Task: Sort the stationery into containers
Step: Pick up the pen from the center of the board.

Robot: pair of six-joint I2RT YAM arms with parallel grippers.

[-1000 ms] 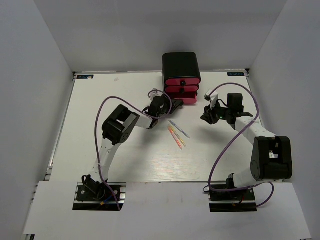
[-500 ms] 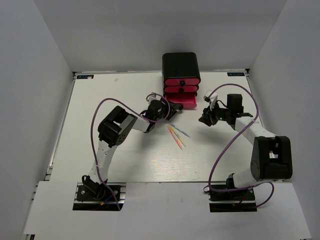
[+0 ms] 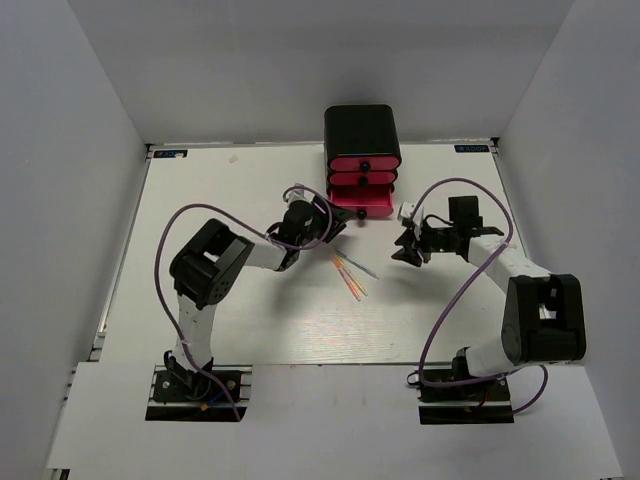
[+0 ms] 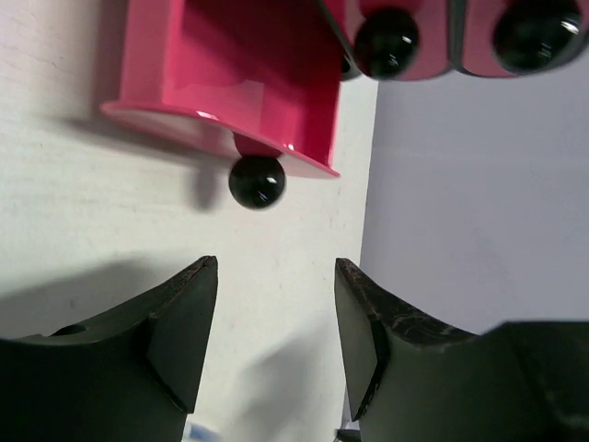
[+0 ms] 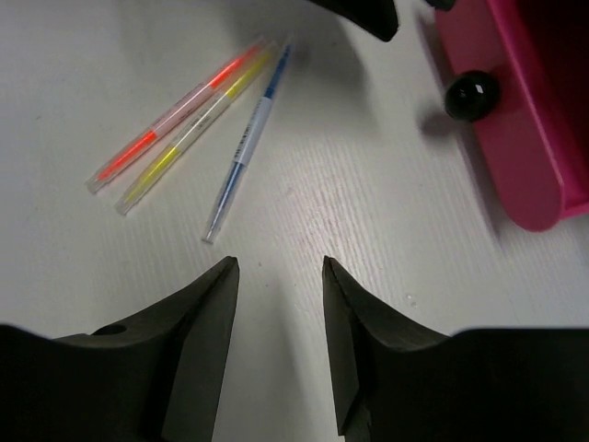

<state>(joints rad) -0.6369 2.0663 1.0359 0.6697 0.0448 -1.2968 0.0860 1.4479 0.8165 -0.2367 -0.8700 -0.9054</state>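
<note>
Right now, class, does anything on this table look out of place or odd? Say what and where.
The bottom pink drawer sticks out of the black cabinet while the two drawers above sit shut, and three pens lie loose, fanned on the table in front of it. Nothing looks spilled or damaged.

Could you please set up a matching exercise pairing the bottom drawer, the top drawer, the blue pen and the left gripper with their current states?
Things:
1. bottom drawer
2. top drawer
3. blue pen
4. left gripper

States:
A. pushed in
B. jaws apart, holding nothing
C. pulled out
D. lying on the table

Pairs: 1-C, 2-A, 3-D, 4-B
</note>
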